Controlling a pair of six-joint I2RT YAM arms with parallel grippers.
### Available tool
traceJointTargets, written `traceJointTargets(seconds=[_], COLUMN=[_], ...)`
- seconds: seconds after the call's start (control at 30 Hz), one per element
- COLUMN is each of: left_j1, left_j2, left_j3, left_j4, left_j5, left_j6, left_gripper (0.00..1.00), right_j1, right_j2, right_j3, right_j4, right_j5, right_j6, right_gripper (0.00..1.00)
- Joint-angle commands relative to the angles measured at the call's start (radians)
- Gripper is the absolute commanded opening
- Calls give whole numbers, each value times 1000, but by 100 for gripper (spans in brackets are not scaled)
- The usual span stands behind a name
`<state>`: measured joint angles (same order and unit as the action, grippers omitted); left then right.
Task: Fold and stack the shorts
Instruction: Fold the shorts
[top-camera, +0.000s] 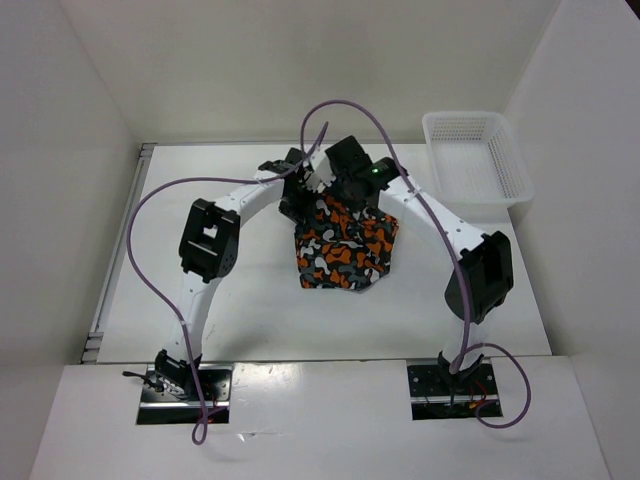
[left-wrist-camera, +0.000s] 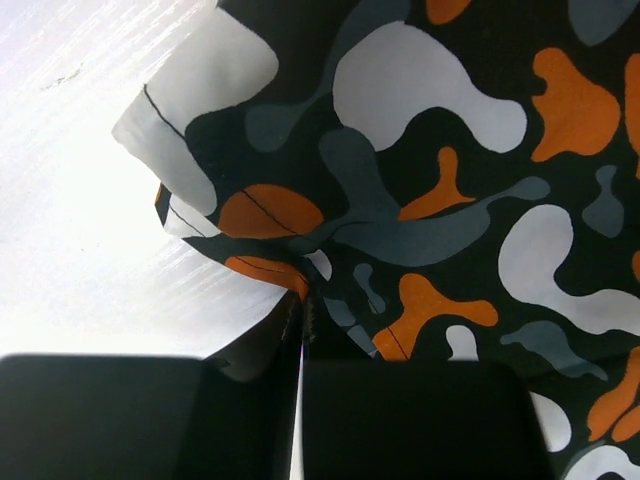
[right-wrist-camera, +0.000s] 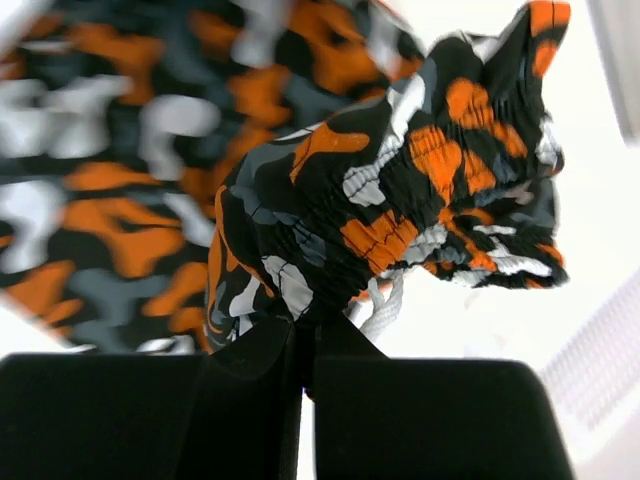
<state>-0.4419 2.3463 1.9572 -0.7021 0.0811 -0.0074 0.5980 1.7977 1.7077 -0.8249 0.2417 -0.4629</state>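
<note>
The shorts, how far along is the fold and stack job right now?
Early to midway. Done: the shorts are gathered into a compact, roughly square bundle. In hand: the left gripper is shut on a fabric edge, and the right gripper pinches fabric just below the bunched elastic waistband, both at the bundle's far side. Left: flattening a tidy fold and stacking; no stack shows yet.

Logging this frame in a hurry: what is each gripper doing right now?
Left gripper: shut on the shorts.
Right gripper: shut on the shorts too.
</note>
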Motion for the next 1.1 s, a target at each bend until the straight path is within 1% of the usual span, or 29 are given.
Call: traceJointTargets(seconds=[0.0,0.07,0.13,0.2,0.27,0.37,0.4,0.43,0.47,0.5,0.53,0.57,0.6,0.63,0.67,0.7,0.73,0.77,0.8,0.87,0.97,1.0,1.07], left_j1=[3,12,25,25,25,34,34,34,34,34,45,45,70,84,101,138,158,175,202,212,238,252,266], left_j2=[87,87,87,87,68,59,59,48,39,39,27,10,-1,-25,-37,-60,-73,-73,-88,-88,-97,-97,-97], left_j3=[2,11,11,11,11,-12,-12,-12,-21,-21,-32,-32,-44,-44,-53,-53,-63,-63,-63,-63,-34,-23,0], left_j4=[-27,-27,-27,-36,-36,-36,-36,-36,-36,-36,-36,-36,-36,-36,-36,-36,-36,-36,-36,-45,-54,-63,-72], left_j5=[11,11,22,22,13,2,-10,-10,-41,-58,-75,-87,-108,-109,-109,-98,-84,-70,-51,-50,-23,-14,-14], left_j6=[7,7,7,7,7,7,7,7,7,7,7,7,7,7,7,7,7,7,7,7,7,7,7], left_gripper=[0,0,0,0,0,0,2,3,10,10,18,22,28,32,41,46,48,50,55,58,65,66,68], right_j1=[91,131,175,195,195,195,195,195,195,195,204,204,215,215,224,235,235,252,273,295,328,329,329], right_j2=[12,23,37,68,115,143,163,163,176,177,187,187,187,187,187,177,167,167,167,158,184,184,196], right_j3=[58,72,82,92,92,73,73,73,84,84,93,93,93,93,93,93,93,93,124,165,301,325,361], right_j4=[-38,-62,-71,-80,-48,-16,-7,3,3,3,12,12,21,33,33,44,53,53,53,44,1,1,-26], right_j5=[-116,-184,-208,-208,-208,-156,-147,-147,-147,-147,-147,-134,-112,-101,-91,-81,-81,-81,-99,-136,-249,-277,-320], right_j6=[-42,-52,-65,-65,-53,-39,-39,-28,-28,-28,-19,-19,-19,-19,-19,-10,-10,-10,0,12,38,49,58], right_gripper=[0,0,0,0,0,0,0,0,0,0,0,0,0,10,16,27,31,34,36,44,55,57,57])
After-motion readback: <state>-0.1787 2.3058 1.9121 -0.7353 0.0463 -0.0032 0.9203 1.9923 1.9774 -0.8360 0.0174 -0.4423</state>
